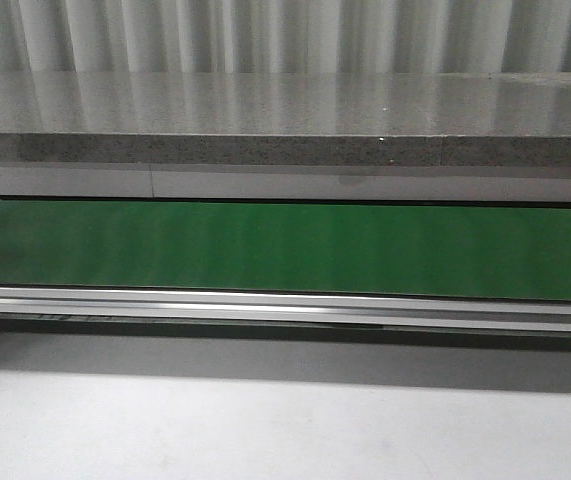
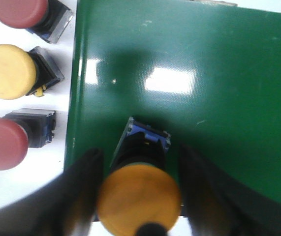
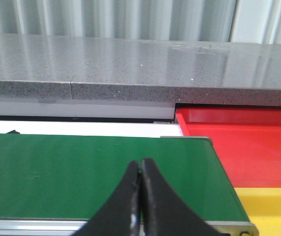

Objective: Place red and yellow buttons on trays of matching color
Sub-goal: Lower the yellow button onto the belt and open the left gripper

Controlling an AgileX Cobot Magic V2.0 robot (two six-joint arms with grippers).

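In the left wrist view my left gripper [image 2: 140, 155] is half open around a yellow button [image 2: 139, 199], its fingers on either side of the cap. The button's black and blue body points in over the green belt [image 2: 204, 88]. Two red buttons [image 2: 19, 10] [image 2: 2, 143] and another yellow button [image 2: 7, 71] lie on the white surface beside the belt. My right gripper [image 3: 140, 163] is shut and empty above the belt's [image 3: 81, 172] other end. The red tray [image 3: 238, 142] and the yellow tray [image 3: 273, 206] lie just past that end. Neither gripper shows in the front view.
The front view shows the green belt [image 1: 285, 250] with its metal rail [image 1: 285, 305] in front, a grey stone ledge [image 1: 285, 120] behind and a white table surface [image 1: 265, 420] near me. The same ledge [image 3: 130, 64] runs behind the trays.
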